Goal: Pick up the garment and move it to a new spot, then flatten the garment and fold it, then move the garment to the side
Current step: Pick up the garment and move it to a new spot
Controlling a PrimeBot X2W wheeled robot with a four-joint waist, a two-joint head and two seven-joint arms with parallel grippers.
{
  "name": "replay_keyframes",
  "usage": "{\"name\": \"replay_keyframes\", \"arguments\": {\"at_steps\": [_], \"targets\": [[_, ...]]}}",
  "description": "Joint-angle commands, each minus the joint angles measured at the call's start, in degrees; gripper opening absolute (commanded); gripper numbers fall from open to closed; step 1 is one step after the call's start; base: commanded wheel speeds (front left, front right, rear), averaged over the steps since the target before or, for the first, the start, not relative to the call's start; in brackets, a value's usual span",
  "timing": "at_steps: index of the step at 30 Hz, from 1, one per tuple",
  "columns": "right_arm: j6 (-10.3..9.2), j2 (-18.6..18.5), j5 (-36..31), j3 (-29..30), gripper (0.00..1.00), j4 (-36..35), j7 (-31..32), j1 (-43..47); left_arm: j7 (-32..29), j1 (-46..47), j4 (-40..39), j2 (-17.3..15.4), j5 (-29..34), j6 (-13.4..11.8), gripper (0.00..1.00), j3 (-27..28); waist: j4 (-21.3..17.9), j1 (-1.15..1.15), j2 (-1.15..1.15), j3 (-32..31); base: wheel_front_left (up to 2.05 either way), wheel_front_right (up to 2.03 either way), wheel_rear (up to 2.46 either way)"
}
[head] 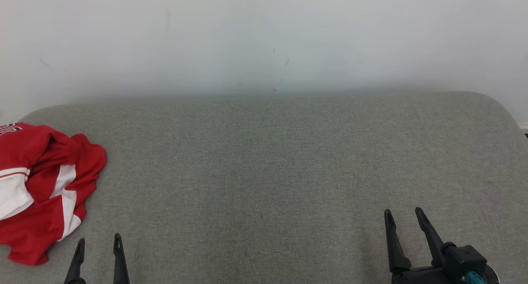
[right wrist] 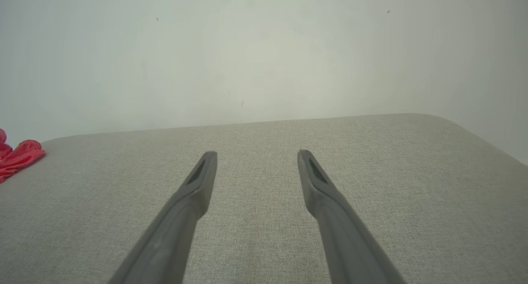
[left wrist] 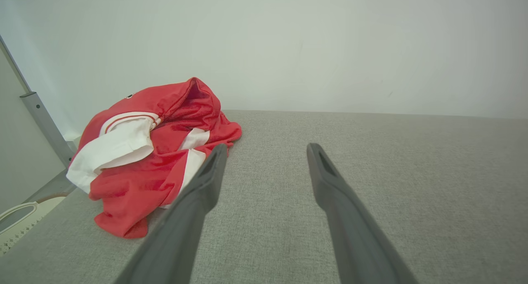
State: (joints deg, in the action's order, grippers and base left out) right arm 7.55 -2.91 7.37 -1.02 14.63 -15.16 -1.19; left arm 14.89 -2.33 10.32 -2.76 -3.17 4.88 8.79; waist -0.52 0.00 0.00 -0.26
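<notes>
A red garment (head: 45, 185) with white panels lies crumpled in a heap at the far left of the grey fabric surface (head: 264, 172). In the left wrist view the garment (left wrist: 152, 152) sits ahead and to the left of my fingers. My left gripper (head: 99, 245) is open at the lower left, just right of the heap and apart from it, holding nothing. My right gripper (head: 404, 216) stands open at the lower right, far from the cloth. In the right wrist view, the right gripper (right wrist: 255, 158) spreads over bare fabric, with a corner of the garment (right wrist: 18, 158) at the left edge.
A pale wall (head: 264, 36) rises right behind the grey surface. In the left wrist view a grey metal post (left wrist: 45, 123) and a white perforated object (left wrist: 18, 222) stand beyond the surface's left edge. The surface's far right corner (head: 495, 106) is rounded.
</notes>
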Motion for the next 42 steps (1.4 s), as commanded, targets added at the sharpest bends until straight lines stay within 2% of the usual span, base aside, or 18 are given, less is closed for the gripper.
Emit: {"name": "replay_keyframes", "arguments": {"at_steps": [1, 19, 27, 34, 42], "targets": [[-0.12, 0.1, 0.2, 0.1, 1.0, 0.2, -0.2, 0.3, 0.3, -0.4, -0.1, -0.2, -0.2, 0.1, 1.0, 0.1, 0.0, 0.0, 0.0, 0.0, 0.0, 0.0, 0.0], [-0.12, 0.1, 0.6, 0.4, 1.0, 0.3, -0.2, 0.6, 0.3, -0.8, -0.3, -0.2, -0.9, -0.2, 1.0, -0.3, 0.3, 0.0, 0.0, -0.1, 0.0, 0.0, 0.0], [-0.12, 0.1, 0.8, 0.7, 1.0, 0.3, -0.2, 0.9, 0.3, -1.1, -0.3, -0.2, -1.1, -0.7, 1.0, -0.3, 1.9, 0.0, 0.0, -0.4, 0.0, 0.0, 0.0], [-0.12, 0.0, 1.3, 0.4, 1.0, 0.4, -0.2, 1.4, 0.3, -1.6, -0.3, -0.2, -0.8, -1.1, 1.0, -0.1, 6.2, 0.0, 0.0, -0.8, 0.0, 0.0, 0.0], [-0.12, 0.0, 1.5, 0.4, 1.0, 0.5, -0.2, 2.8, 0.2, -2.5, 0.0, -0.2, 0.1, -0.6, 1.0, 1.4, 14.5, 0.0, 0.0, -1.6, 0.0, 0.0, 0.0]]}}
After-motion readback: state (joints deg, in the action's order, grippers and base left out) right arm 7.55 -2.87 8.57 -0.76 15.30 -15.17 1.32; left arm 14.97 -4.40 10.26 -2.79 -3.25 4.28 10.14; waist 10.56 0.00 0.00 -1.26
